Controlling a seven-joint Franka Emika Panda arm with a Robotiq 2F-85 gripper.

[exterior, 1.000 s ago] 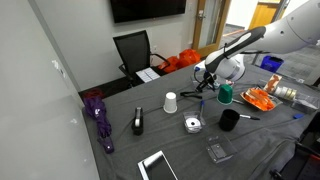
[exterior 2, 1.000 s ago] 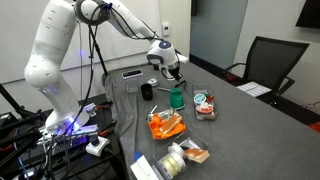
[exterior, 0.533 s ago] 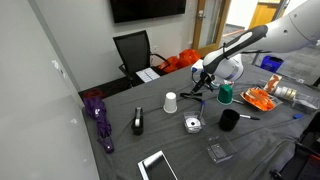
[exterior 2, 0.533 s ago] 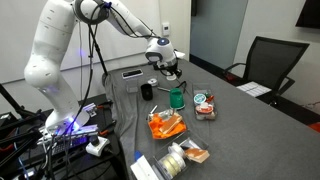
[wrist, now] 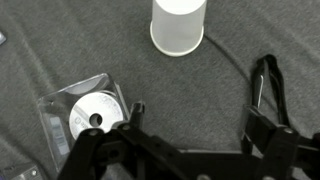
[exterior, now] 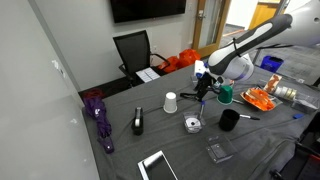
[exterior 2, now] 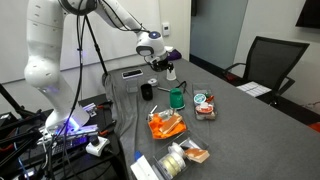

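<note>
Currently the pincer (exterior: 203,85) hangs well above the grey table (exterior: 185,150), its jaws wide apart and gripping nothing. In the wrist view a white cup (wrist: 178,25) stands upside down ahead of it. A disc (wrist: 88,113) in a clear case lies flat near one finger, apart from the cup.
</note>
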